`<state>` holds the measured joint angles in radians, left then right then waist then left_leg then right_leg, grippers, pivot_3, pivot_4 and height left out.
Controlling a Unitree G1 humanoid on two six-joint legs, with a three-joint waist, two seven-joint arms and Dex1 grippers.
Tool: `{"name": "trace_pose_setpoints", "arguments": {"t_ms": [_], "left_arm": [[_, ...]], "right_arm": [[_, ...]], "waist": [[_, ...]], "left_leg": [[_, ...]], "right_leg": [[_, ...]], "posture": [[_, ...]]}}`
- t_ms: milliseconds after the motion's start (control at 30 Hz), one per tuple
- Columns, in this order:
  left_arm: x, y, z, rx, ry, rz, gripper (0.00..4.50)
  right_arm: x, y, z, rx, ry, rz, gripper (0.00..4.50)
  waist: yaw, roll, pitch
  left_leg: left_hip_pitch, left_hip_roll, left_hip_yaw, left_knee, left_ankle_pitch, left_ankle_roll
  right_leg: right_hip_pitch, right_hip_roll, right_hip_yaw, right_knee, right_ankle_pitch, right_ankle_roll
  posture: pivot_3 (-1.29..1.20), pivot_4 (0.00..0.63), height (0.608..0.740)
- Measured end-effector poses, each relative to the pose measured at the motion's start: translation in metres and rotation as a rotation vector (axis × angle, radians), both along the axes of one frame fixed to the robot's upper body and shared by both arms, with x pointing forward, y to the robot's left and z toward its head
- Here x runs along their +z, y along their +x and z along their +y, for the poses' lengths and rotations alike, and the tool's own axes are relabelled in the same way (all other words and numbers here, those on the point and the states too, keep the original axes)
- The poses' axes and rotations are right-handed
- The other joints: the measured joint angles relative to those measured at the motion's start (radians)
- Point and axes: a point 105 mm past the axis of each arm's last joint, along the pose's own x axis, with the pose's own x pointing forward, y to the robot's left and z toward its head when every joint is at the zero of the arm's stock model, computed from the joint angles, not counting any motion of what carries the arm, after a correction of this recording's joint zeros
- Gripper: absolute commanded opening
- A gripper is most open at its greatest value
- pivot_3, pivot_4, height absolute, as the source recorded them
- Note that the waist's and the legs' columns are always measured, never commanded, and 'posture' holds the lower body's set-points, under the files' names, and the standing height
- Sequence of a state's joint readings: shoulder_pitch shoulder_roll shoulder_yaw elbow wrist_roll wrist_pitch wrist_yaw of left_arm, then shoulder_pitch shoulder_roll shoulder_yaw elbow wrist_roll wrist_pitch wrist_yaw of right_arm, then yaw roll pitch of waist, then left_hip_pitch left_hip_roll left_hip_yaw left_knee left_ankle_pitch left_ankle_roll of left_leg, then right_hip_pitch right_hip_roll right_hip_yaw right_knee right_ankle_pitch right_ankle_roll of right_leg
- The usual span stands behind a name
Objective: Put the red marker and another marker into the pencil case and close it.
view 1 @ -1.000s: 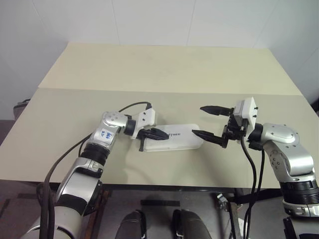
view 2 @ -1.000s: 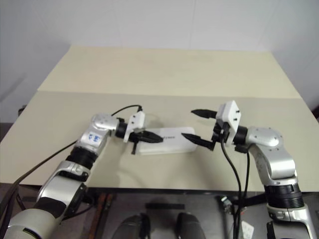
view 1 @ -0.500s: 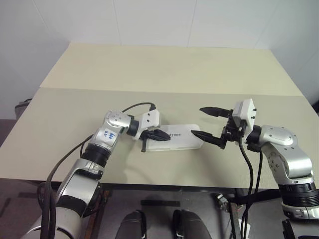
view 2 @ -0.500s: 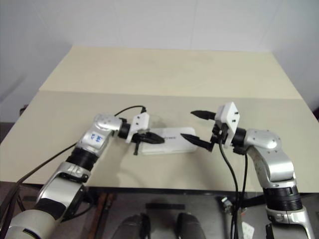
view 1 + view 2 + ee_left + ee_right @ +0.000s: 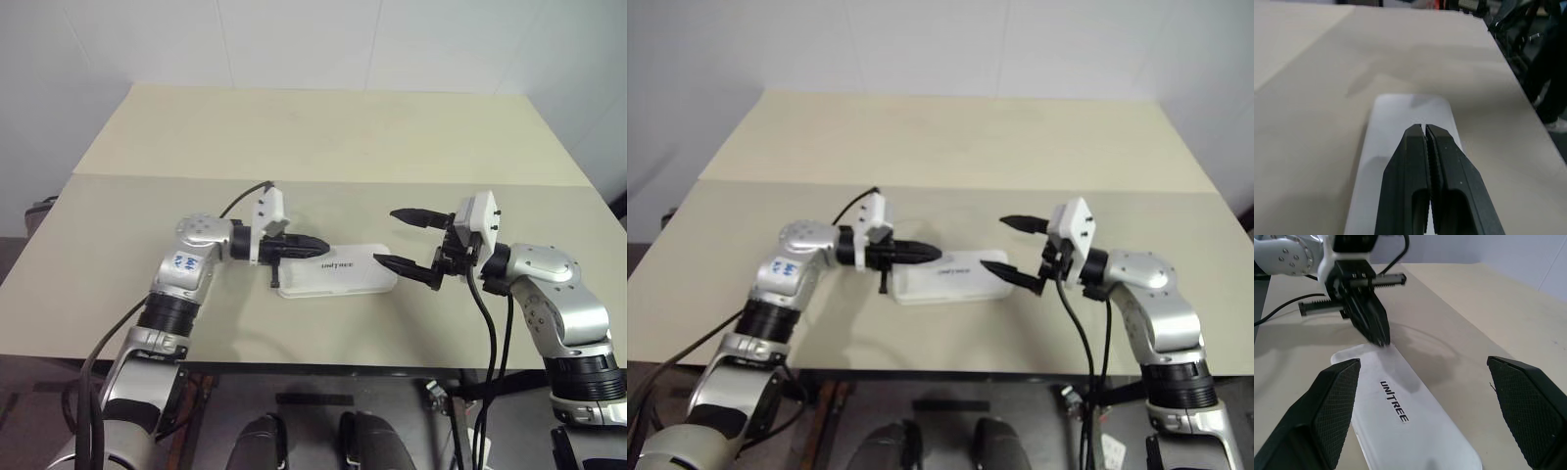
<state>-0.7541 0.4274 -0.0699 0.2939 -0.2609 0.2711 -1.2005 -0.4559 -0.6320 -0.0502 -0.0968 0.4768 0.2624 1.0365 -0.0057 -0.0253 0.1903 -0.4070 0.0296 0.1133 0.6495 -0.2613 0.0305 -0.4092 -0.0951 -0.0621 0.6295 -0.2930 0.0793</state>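
Both markers seem packed: the pencil case (image 5: pixel 336 277) lies closed on the table (image 5: pixel 294 137). My left gripper (image 5: pixel 318 243) hovers pinched empty above it; my right gripper (image 5: pixel 400 238) gapes empty beside it.

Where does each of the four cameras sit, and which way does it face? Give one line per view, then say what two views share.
Left eye, right eye: on the head, looking forward and down at the table; both arms show.
Left wrist: along the shut left claw over the closed pencil case.
Right wrist: between the open right claw fingers toward the case.
Shared: both wrist views show the case; the right wrist view also shows the left claw.
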Motion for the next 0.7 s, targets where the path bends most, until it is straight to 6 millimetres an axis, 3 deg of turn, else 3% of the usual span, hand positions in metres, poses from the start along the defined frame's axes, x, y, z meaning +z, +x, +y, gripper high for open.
{"name": "trace_pose_setpoints", "arguments": {"t_ms": [67,400,433,700], "left_arm": [[0.004,-0.003,0.01,0.025,-0.022,0.001,0.96],[0.018,-0.014,0.07,0.275,-0.147,-0.037,4.29],[0.019,-0.015,0.073,0.293,-0.157,-0.046,4.47],[0.018,-0.018,0.079,0.345,-0.174,-0.086,4.47]], "right_arm": [[-0.001,0.002,-0.001,-0.002,-0.002,0.006,4.4],[-0.004,0.014,-0.005,-0.015,-0.009,0.006,4.4],[-0.004,0.015,-0.006,-0.017,-0.007,0.005,4.4],[-0.004,0.023,-0.005,-0.026,-0.006,-0.015,4.4]], "waist": [[0.001,0.0,0.0],[-0.001,0.0,0.0],[0.001,0.0,0.0],[0.0,0.0,0.0]], "left_leg": [[0.0,0.0,0.0,0.0,0.0,0.0],[0.0,0.0,0.0,-0.001,0.0,-0.001],[0.0,0.0,0.0,-0.001,0.0,-0.001],[0.0,0.0,0.0,-0.002,0.0,-0.002]], "right_leg": [[0.0,0.0,0.001,0.0,0.0,0.0],[0.0,-0.001,0.004,-0.001,0.0,0.0],[0.0,-0.001,0.004,-0.001,0.0,0.0],[0.0,-0.001,0.004,-0.002,0.0,0.0]], "posture": [[0.0,0.15,0.74],[0.0,0.15,0.74],[0.0,0.15,0.74],[0.0,0.15,0.74]]}}
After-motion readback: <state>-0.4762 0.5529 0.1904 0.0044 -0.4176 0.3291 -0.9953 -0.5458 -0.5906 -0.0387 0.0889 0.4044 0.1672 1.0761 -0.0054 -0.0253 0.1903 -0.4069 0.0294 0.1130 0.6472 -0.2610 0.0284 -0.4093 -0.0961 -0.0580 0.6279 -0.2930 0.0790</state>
